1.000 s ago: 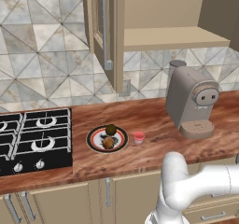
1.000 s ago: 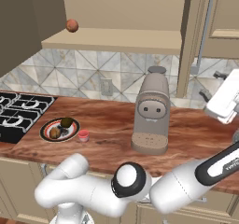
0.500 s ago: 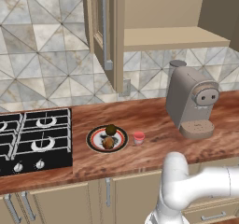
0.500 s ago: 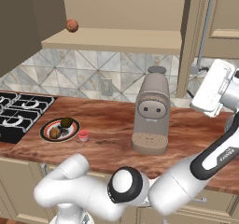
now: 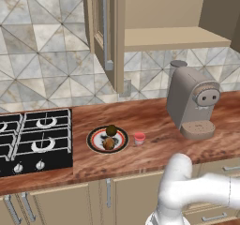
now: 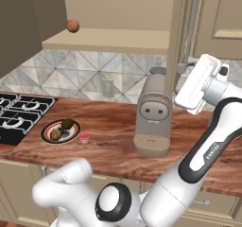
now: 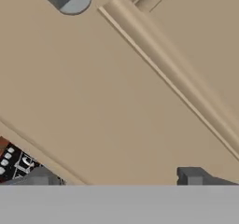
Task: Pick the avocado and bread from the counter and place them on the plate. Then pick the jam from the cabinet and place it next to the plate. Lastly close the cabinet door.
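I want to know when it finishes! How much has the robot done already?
Done: the dark olive avocado and golden-brown bread lie on the round white plate, and the tiny red jam jar stands beside it. In hand: the open jaws are near the tan cabinet door. Left: closing that door.

Glossy reddish wood-grain counter (image 5: pixel 154 146), matt tan cabinet door (image 7: pixel 116 101), smooth silver metal handle (image 5: pixel 107 27), stone-look tiled backsplash (image 5: pixel 42 64)

On the bench (image 5: pixel 154 153), left to right: stove (image 5: pixel 33 137), plate (image 5: pixel 96 142) carrying avocado (image 5: pixel 111 130) behind bread (image 5: pixel 108 144), jam (image 5: pixel 139 138) just beside plate, coffee machine (image 5: pixel 192 104) well right. Above, cabinet (image 5: pixel 164 13) with cabinet door (image 5: pixel 101 27) ajar.
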